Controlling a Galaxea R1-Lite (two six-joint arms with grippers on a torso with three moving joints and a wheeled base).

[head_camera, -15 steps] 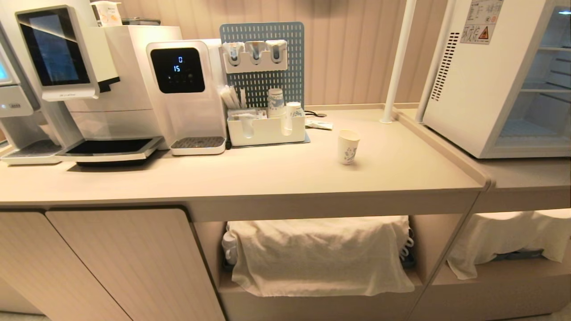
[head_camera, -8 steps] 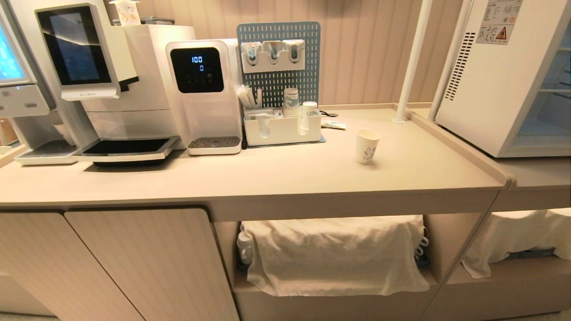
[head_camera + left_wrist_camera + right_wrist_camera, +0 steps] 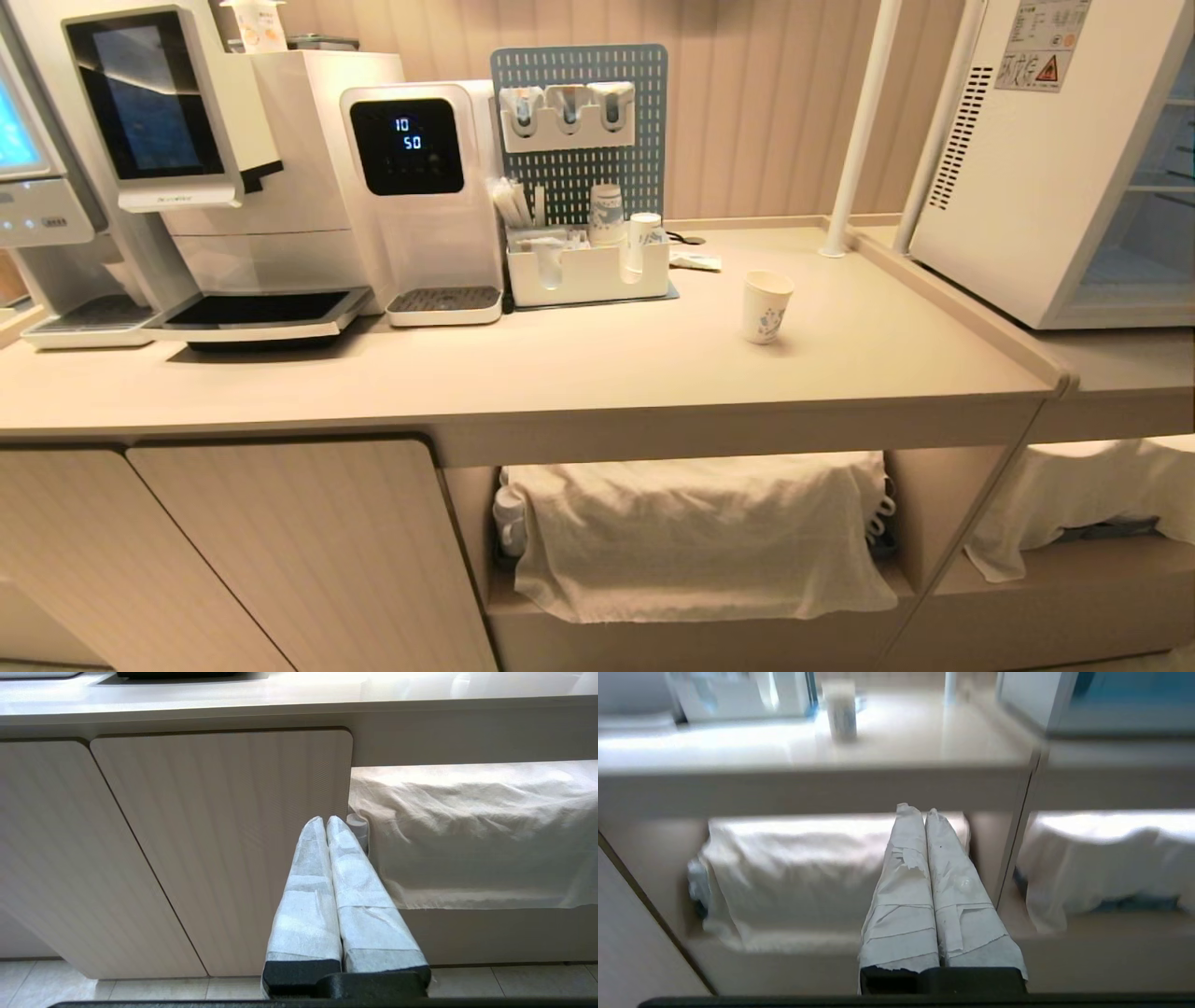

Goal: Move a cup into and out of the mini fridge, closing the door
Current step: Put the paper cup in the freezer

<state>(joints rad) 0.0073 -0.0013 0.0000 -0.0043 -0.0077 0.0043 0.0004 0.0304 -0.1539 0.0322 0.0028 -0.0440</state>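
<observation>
Both grippers are pinched fully closed with nothing between the fingers, so basically nothing has happened yet. Left gripper [image 3: 325, 820] is hanging low in front of the cabinet door [image 3: 224, 849] under the counter, and right gripper [image 3: 915, 810] is down in front of the open shelf where a white cloth [image 3: 822, 872] is draped over whatever is stored there. Neither arm shows up in the head view at all. As for the cup [image 3: 766, 306], it's standing upright and alone on the counter [image 3: 560, 373], in open space a bit to the right of the white organizer tray [image 3: 588, 273] with the stacked cups, and well short of the mini fridge [image 3: 1027, 168], which sits on the neighbouring surface at the far right. I can see wire shelves along the fridge's front edge, but whether the door is swung open or I'm just looking through glass, I can't tell from this angle. So my read on progress: zero steps done. Still to go are grabbing the cup, getting it into the fridge, taking it back out, and shutting the door. Right arm looks like the obvious candidate, being on the fridge side.
</observation>
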